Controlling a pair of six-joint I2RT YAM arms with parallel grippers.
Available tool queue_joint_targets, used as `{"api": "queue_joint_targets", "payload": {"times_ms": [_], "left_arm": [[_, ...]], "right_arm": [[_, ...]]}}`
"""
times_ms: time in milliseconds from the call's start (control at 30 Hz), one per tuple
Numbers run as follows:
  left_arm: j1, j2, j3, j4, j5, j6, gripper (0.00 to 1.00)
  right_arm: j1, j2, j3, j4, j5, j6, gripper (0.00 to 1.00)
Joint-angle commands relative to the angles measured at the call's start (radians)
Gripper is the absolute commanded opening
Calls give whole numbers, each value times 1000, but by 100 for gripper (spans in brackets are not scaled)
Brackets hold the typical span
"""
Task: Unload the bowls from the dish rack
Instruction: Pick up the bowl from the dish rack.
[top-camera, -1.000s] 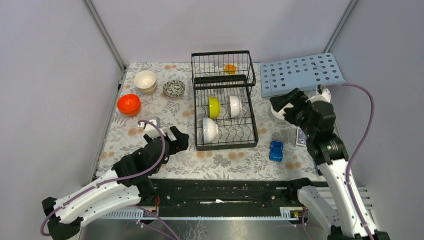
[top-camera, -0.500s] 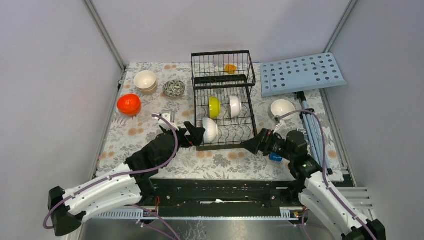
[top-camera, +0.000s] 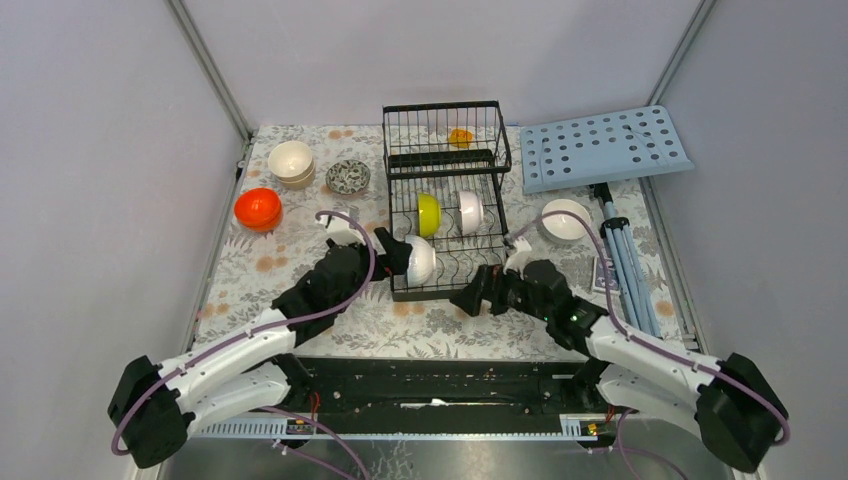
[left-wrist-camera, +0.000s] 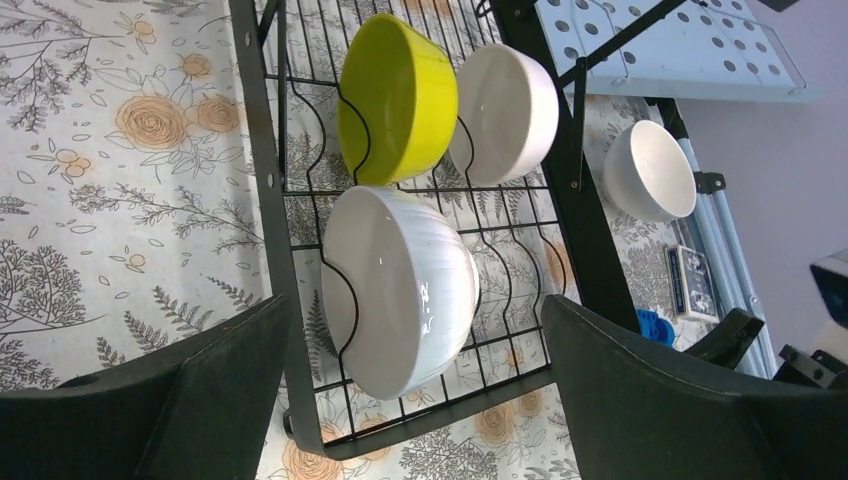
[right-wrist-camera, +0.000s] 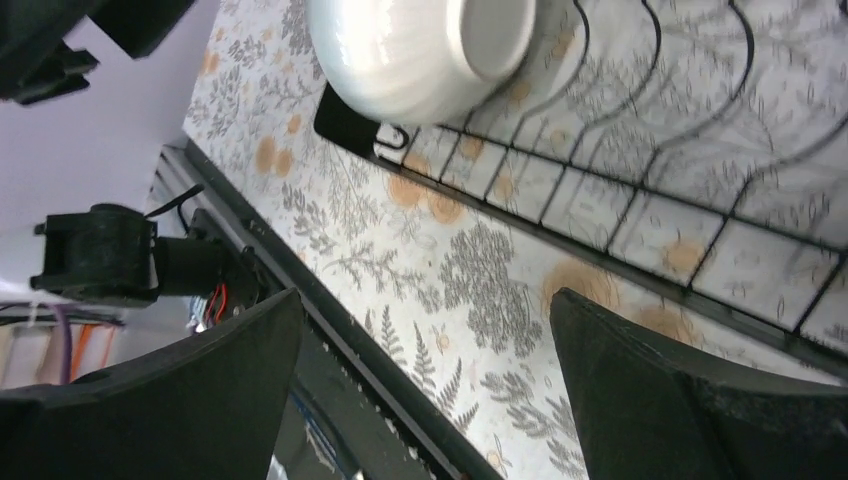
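Note:
The black wire dish rack (top-camera: 506, 238) stands mid-table. On its tines stand a ribbed white bowl (top-camera: 420, 259) at the front, and a yellow-green bowl (top-camera: 428, 213) and a white bowl (top-camera: 470, 211) behind it. An orange bowl (top-camera: 460, 137) sits in the raised basket. My left gripper (top-camera: 395, 256) is open at the rack's front left, its fingers straddling the ribbed white bowl (left-wrist-camera: 400, 290) without touching it. My right gripper (top-camera: 468, 299) is open and empty, low over the cloth just in front of the rack (right-wrist-camera: 600, 235), pointing left.
Left of the rack sit stacked cream bowls (top-camera: 291, 162), a dark-patterned bowl (top-camera: 348, 177) and an orange bowl (top-camera: 258, 208). A white bowl (top-camera: 565, 220) sits on the right, near a light-blue perforated board (top-camera: 603, 148) and folded grey-blue rods (top-camera: 625, 265). Walls enclose three sides.
My left gripper has advanced right to the front white bowl. My right arm has swung down from the back right to the rack's front edge, leaving the white bowl on the table.

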Motion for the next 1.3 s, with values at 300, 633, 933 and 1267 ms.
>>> {"api": "queue_joint_targets", "payload": {"times_ms": [300, 633, 933, 1267], "left_arm": [[30, -257, -111, -79, 41, -188, 98], [30, -400, -113, -253, 5, -182, 99], [30, -464, -127, -303, 1, -186, 99], [30, -479, -127, -329, -1, -193, 99]], "right_arm": [[257, 446, 652, -463, 523, -197, 100], [310, 644, 814, -528, 639, -191, 100], [310, 708, 874, -529, 629, -179, 100], [310, 786, 926, -558, 689, -134, 100]]}}
